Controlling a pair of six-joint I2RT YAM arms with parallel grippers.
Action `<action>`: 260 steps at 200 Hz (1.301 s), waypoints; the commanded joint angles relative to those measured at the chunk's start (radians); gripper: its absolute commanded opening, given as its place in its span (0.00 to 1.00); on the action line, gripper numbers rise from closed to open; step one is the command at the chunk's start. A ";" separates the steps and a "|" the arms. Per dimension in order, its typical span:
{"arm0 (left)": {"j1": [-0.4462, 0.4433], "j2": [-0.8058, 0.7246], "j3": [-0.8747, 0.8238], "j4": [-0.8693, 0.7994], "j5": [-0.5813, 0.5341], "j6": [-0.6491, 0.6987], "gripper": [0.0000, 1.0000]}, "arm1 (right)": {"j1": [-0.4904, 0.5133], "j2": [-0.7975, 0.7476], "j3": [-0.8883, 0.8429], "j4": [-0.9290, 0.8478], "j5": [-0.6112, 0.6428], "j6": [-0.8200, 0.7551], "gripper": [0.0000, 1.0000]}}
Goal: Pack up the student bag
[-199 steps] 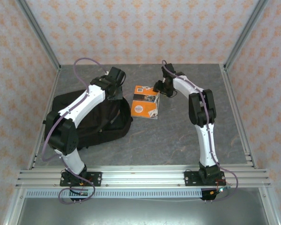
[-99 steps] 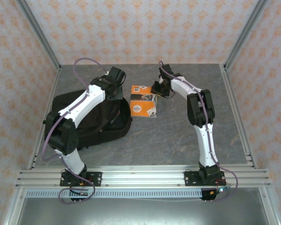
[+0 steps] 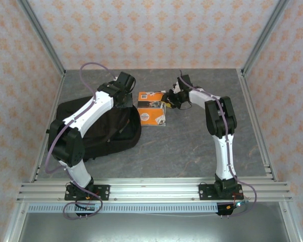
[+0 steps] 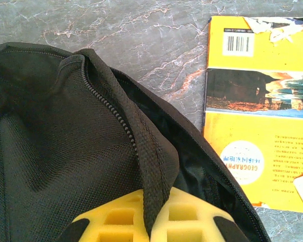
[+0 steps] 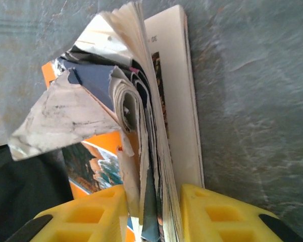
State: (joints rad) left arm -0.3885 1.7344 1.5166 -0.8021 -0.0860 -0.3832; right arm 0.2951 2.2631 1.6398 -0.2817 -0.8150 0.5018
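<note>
The student bag (image 3: 106,136), soft black woven fabric with a rounded top, lies at the left centre of the overhead view on a grey marbled table (image 3: 192,146). At the bottom of the left wrist view, the left gripper (image 4: 149,222) has its yellow, pocketed fingers pinched together on the bag's zippered rim. Just right of the bag lies a glossy orange-yellow softcover book (image 3: 152,108) with a torn, curled cover. The right gripper (image 5: 151,214) is clamped on the book's fanned, ragged pages.
</note>
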 commanded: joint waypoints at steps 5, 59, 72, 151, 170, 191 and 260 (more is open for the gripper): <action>-0.004 0.001 -0.006 0.042 -0.008 0.018 0.00 | 0.019 -0.057 -0.059 0.082 -0.159 0.024 0.32; -0.005 0.002 -0.007 0.047 0.005 0.011 0.00 | 0.036 -0.014 -0.048 0.061 -0.141 -0.007 0.34; -0.006 0.002 -0.008 0.049 0.009 0.009 0.00 | 0.049 0.000 -0.036 0.057 -0.124 -0.006 0.33; -0.006 -0.031 -0.003 0.030 0.039 -0.006 0.00 | 0.019 -0.130 -0.143 0.062 0.084 0.025 0.00; -0.006 -0.054 0.005 0.016 0.070 -0.011 0.07 | -0.013 -0.214 -0.230 0.095 0.131 0.047 0.00; -0.006 -0.082 0.010 -0.002 0.119 -0.020 0.24 | -0.031 -0.307 -0.320 0.121 0.187 0.071 0.00; -0.010 -0.234 0.004 -0.029 0.161 -0.045 0.51 | -0.056 -0.580 -0.470 0.175 0.239 0.168 0.00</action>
State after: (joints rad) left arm -0.3931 1.5608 1.5158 -0.8036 0.0532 -0.4171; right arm 0.2451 1.7889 1.1801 -0.1665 -0.6044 0.6231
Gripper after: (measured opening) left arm 0.477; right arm 0.095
